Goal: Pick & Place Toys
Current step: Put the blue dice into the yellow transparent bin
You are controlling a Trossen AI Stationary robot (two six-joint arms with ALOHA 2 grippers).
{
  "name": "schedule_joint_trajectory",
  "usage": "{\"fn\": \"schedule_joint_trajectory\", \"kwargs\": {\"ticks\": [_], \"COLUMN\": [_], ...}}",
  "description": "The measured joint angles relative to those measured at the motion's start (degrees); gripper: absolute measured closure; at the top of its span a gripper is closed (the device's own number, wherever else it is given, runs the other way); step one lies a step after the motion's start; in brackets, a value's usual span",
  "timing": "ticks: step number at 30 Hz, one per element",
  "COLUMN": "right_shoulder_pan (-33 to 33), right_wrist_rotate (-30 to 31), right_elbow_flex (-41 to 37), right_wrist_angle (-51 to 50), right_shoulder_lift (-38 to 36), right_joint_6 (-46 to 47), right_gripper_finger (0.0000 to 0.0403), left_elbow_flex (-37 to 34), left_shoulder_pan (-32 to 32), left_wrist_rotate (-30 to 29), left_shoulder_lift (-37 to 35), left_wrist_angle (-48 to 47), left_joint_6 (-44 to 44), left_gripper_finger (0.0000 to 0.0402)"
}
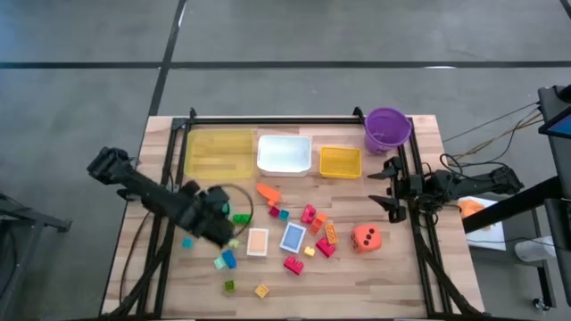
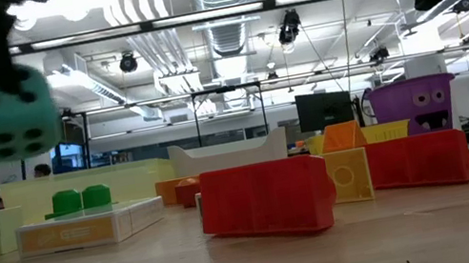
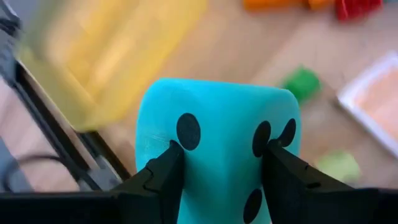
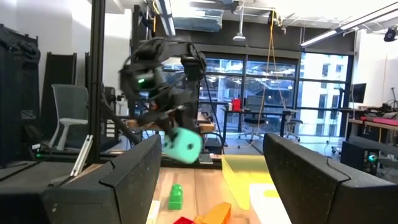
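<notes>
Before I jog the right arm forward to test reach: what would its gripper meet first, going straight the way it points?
Probably nothing close. The right gripper points across the table; the green block lies low, and the left gripper holding the teal die is ahead, though depth is unclear.

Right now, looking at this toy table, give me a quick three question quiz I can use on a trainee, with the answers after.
1. True or false: the teal die is resting on the table.
2. Which end effector grips the teal die: A) left, B) right, C) neither?
3. Fill in: the orange die sits on the wooden table on the ___ arm's side.

Key
1. False. In the low view it hangs well above the tabletop.
2. A. The left wrist view shows its two fingers pressed on opposite faces of the die; the right end effector waits open at the table's right edge.
3. Right.
</notes>
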Motion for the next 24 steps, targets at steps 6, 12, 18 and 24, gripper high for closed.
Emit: {"fn": "schedule_joint_trajectory", "kwargs": {"ticks": [6,12,18,24], "right_shoulder_pan": [0.0,0.0,0.0,0.0], "right_wrist_rotate": [0.0,0.0,0.0,0.0], "right_elbow_flex": [0.0,0.0,0.0,0.0], "right_wrist_angle": [0.0,0.0,0.0,0.0], "right_shoulder_lift": [0.0,0.0,0.0,0.0], "right_joint_6": [0.0,0.0,0.0,0.0], "right_gripper_finger": [0.0123,0.0123,0.0123,0.0123], "left_elbow_flex": [6.1,8.7,8.7,8.7], "left_shoulder_pan": [11.8,22.8,30.7,36.3], "left_wrist_rotate": [-6.4,-10.5,-11.0,-11.0], "left_shoulder_lift": [-0.2,-0.2,-0.2,0.2], "left_wrist_angle": [-0.2,1.3,7.0,15.4], "left_joint_6": [16.7,32.7,43.9,54.9], "left_gripper_finger": [0.0244,0.0245,0.0254,0.0256]}}
